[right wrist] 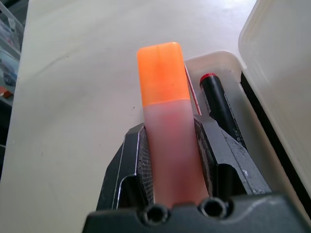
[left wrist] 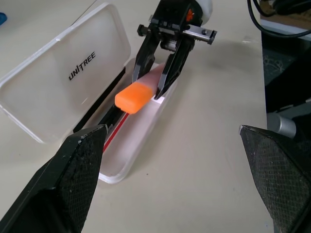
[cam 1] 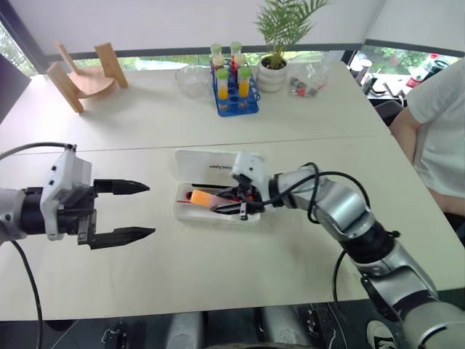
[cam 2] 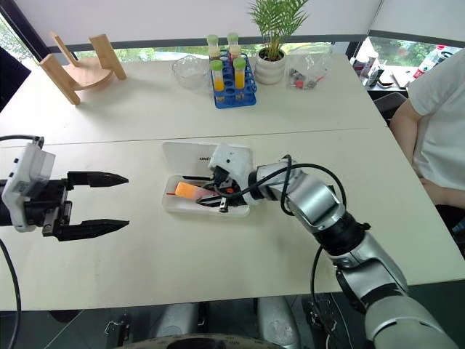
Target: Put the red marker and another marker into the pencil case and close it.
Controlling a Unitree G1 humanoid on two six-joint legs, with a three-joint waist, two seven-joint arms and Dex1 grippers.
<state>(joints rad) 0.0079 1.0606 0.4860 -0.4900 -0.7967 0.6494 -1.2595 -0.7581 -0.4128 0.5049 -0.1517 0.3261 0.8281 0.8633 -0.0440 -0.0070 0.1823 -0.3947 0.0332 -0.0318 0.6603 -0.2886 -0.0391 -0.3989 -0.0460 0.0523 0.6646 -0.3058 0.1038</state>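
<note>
The pencil case (cam 1: 190,161) sits open on the worktop (cam 1: 218,269), lid up, tray right under the right tool (left wrist: 160,80). That tool is clamped on the pink marker (right wrist: 171,141) with the orange cap poking out past its tips – if it lets go tilted, I'd guess the marker props on the tray wall and blocks the lid. The left tool (cam 1: 131,211) hangs wide open off to the side. Right wrist view shows the red marker (right wrist: 219,104) already in the tray, just beside the tips – the head views barely do.
</note>
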